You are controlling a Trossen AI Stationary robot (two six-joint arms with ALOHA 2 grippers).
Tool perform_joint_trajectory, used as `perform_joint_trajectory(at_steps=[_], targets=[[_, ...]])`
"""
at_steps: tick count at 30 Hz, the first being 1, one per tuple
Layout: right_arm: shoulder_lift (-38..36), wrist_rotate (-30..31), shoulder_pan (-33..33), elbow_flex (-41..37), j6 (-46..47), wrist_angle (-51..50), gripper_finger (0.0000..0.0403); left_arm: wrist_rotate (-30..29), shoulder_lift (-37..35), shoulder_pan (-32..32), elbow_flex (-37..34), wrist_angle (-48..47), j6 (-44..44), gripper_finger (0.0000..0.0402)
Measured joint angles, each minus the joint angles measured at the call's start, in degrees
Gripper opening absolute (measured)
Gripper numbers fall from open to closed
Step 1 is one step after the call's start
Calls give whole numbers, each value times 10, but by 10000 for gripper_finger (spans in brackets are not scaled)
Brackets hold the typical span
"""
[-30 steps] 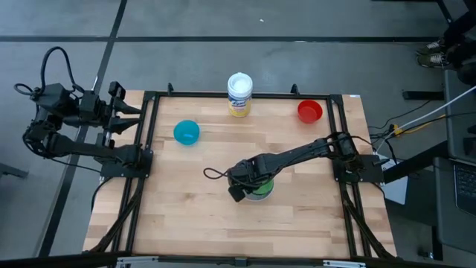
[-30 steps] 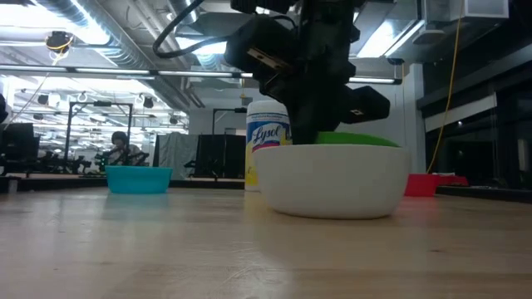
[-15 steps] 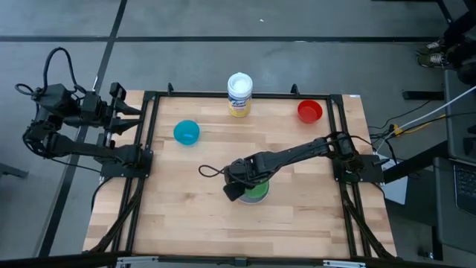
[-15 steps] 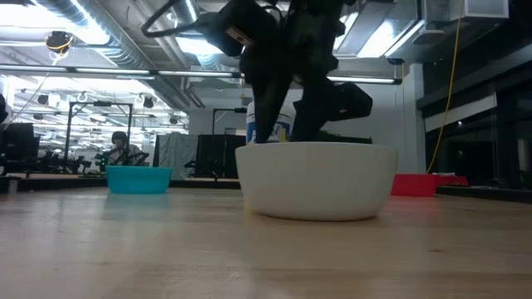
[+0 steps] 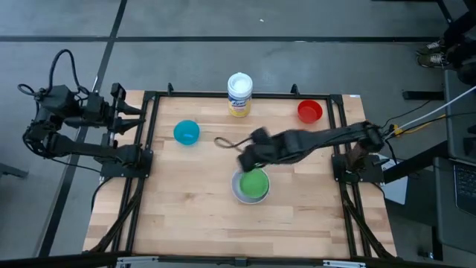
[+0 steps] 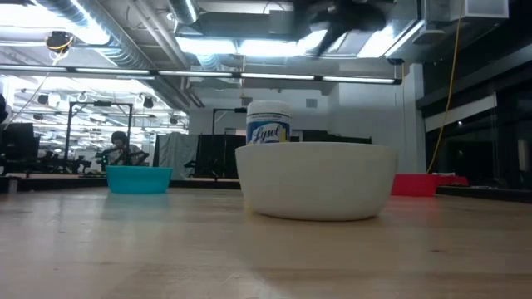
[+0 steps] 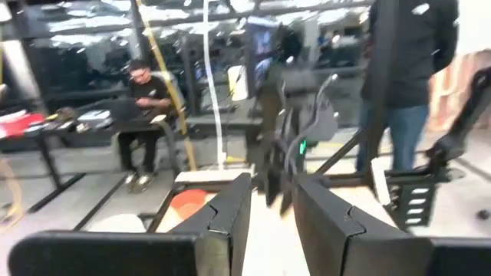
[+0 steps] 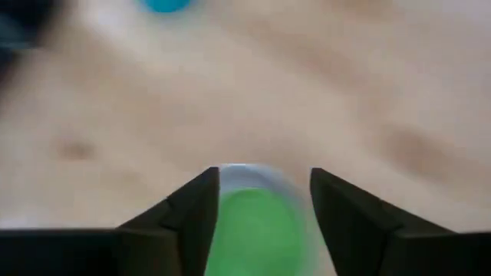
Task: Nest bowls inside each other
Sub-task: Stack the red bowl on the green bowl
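Note:
A green bowl sits inside the white bowl, which stands on the table's middle; in the low view only the white bowl shows. A teal bowl stands at the far left and a red bowl at the far right. My right gripper hangs open above the table, just on the far side of the white bowl; its wrist view looks down on the green bowl between its fingers, clear of them. My left gripper waits open beyond the table's left edge.
A white canister with a yellow label stands at the middle of the far edge. A black frame runs along the table's sides. People show in the room behind the table. Bare wood lies along the near side.
My right gripper has opened and let go of the green bowl, then risen and drawn back toward the far edge. The green bowl, whose rim stood above the white bowl's rim, has sunk inside it. The white bowl has slid slightly toward the table's left.

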Motion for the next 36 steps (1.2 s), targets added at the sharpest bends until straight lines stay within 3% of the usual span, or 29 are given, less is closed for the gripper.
perform_joint_trajectory(at_steps=[2,7,15,19,26,31,36], targets=[[-22,13,-18,-5,-9,-90,181,-23,2,0,-1,-22,7,95],[-42,-62,-124,-44,-159,-195,144,-45,7,0,-35,-17,16,95],[-42,-99,-329,-48,-409,-217,125,-45,8,0,-76,85,7,95],[-42,-137,-419,-74,-462,-217,141,-53,8,0,-76,99,-4,95],[-41,-175,-531,-197,-531,-198,191,-83,13,0,-76,128,-10,95],[-41,-211,-565,-252,-562,-107,211,-106,26,0,-76,141,-10,95],[-41,-214,-579,-287,-608,-19,201,-116,50,0,-76,152,-28,95]])
